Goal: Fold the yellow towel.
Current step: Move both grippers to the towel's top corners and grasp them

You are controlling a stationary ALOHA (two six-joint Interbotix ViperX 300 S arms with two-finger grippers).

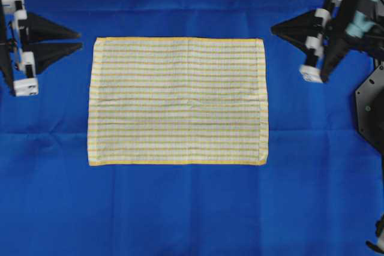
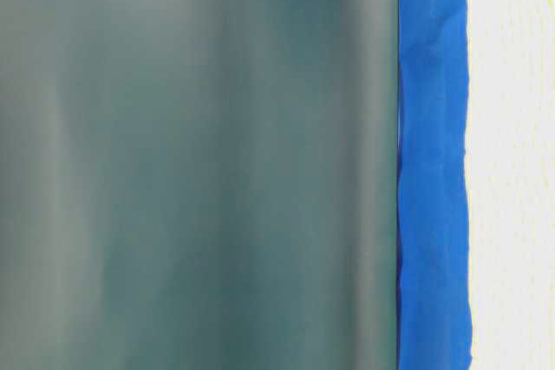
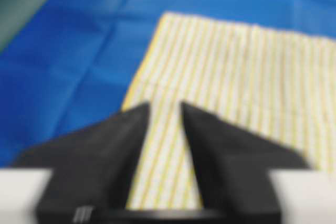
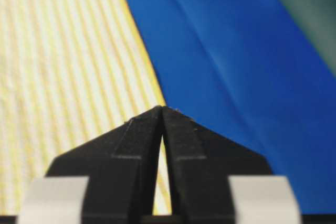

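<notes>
Right gripper [image 4: 161,109] clenched, empty; left gripper [image 3: 165,109] parted, empty, beside yellow towel [image 1: 177,101].

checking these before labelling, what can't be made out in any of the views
- Table-level view: a blurred grey-green surface fills most of the frame; only a strip of blue cloth and a washed-out edge of the yellow towel show. Neither end effector appears.
- Left wrist view: out of focus; the towel's weave is unreadable.
- Overhead view: the right end effector is motion-blurred, its arm cut off by the frame edge.
- The towel's underside is hidden everywhere.
</notes>
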